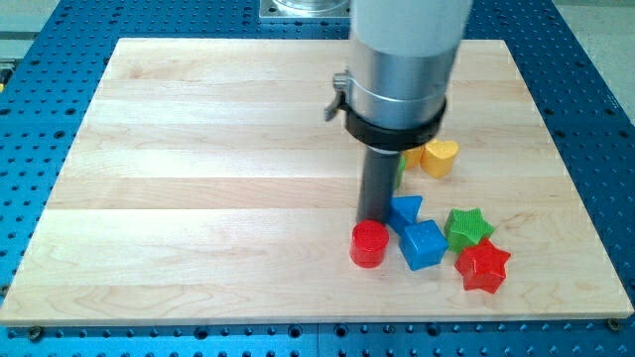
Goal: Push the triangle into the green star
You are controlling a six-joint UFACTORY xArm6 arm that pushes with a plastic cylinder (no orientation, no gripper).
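Observation:
A small blue triangle (405, 210) lies right of the board's middle, towards the view's bottom. The green star (468, 227) lies just to its right, a small gap away. My tip (373, 217) stands on the board touching or almost touching the triangle's left side. A blue cube (424, 244) sits right below the triangle, and a red cylinder (368, 243) sits just below my tip. A red star (483, 266) lies below the green star.
A yellow heart-shaped block (440, 157) lies above the triangle, beside the narrow black rod, which hides part of another yellowish block (411, 156). The wooden board (198, 198) rests on a blue perforated table (30, 79).

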